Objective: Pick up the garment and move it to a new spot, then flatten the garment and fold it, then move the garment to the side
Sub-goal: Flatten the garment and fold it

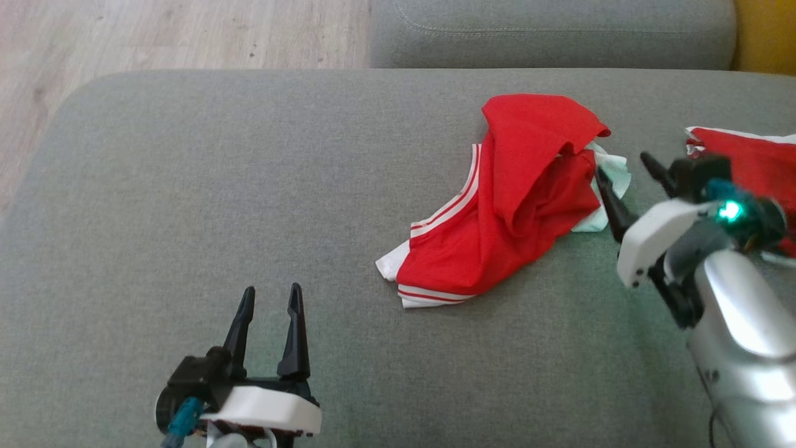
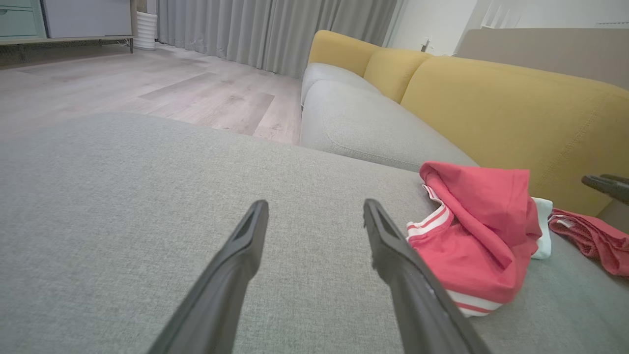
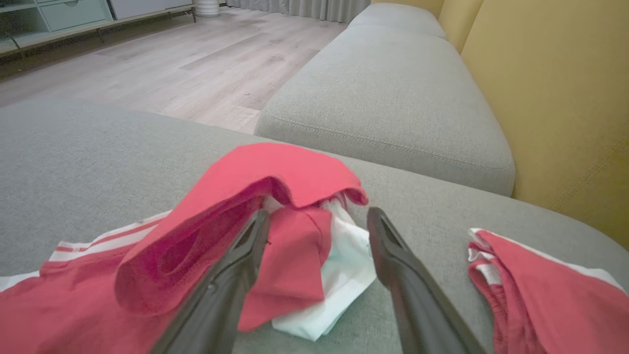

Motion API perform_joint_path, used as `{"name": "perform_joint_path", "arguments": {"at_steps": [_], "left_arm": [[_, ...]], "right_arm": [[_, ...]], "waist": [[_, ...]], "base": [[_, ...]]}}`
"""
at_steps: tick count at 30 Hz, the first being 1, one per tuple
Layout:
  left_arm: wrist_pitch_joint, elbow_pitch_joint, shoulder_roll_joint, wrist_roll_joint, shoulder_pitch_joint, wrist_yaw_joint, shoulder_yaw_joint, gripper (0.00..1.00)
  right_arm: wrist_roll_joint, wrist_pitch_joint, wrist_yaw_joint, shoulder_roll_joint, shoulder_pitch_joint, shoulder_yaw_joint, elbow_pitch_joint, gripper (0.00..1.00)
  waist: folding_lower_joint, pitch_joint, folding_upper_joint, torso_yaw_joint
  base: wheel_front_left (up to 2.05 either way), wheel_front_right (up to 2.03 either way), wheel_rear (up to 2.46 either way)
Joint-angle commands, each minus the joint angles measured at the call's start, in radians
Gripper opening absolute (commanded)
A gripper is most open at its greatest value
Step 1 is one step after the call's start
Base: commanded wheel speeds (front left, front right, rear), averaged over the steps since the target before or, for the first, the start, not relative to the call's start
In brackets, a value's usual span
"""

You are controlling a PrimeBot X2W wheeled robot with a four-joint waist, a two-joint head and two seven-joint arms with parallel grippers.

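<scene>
A red garment (image 1: 516, 205) with white stripes and a white lining lies crumpled on the grey seat cushion (image 1: 186, 186), right of centre. My right gripper (image 1: 623, 165) stands open at the garment's right edge. In the right wrist view its fingers (image 3: 318, 212) spread over a red fold and the white lining of the garment (image 3: 221, 231), gripping nothing. My left gripper (image 1: 272, 292) is open and empty near the front left, well clear of the cloth. In the left wrist view, my left gripper (image 2: 315, 204) points over bare cushion, with the garment (image 2: 471, 246) to its right.
A second red piece of clothing (image 1: 746, 155) lies at the far right of the cushion, behind my right wrist. The yellow backrest (image 2: 516, 113) bounds that side. Another grey cushion (image 1: 547, 31) adjoins at the back, with wooden floor (image 1: 124, 37) beyond the left edge.
</scene>
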Motion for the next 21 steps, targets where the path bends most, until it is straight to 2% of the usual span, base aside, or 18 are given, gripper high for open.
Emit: {"name": "perform_joint_path", "arguments": {"at_steps": [1,7,12,16,21], "left_arm": [[0.0,-0.034,0.011,-0.003,-0.017,0.009,0.033,1.0],[0.001,-0.036,0.013,-0.007,-0.015,0.009,0.027,1.0],[0.001,-0.039,0.012,-0.007,-0.023,0.011,0.025,1.0],[0.0,-0.04,0.012,-0.008,-0.028,0.011,0.025,1.0],[-0.001,-0.038,0.009,-0.008,-0.034,0.012,0.021,1.0]], "right_arm": [[0.007,0.002,0.007,-0.006,0.016,0.011,-0.056,1.0],[0.025,-0.005,0.007,0.037,0.158,-0.026,-0.169,1.0],[0.022,0.004,0.007,0.096,0.207,-0.008,-0.217,1.0],[0.009,0.009,0.007,0.116,0.202,0.022,-0.218,1.0],[-0.019,-0.001,0.007,0.119,0.153,0.031,-0.154,1.0]], "waist": [[0.0001,0.001,-0.0001,-0.002],[0.0001,0.021,-0.0001,0.015],[0.0001,0.036,-0.0001,0.042],[0.0001,0.048,-0.0001,0.066],[0.0001,0.061,-0.0001,0.096]], "base": [[0.0,0.0,0.0],[0.0,0.0,0.0],[0.0,0.0,0.0],[0.0,0.0,0.0],[0.0,0.0,0.0]]}}
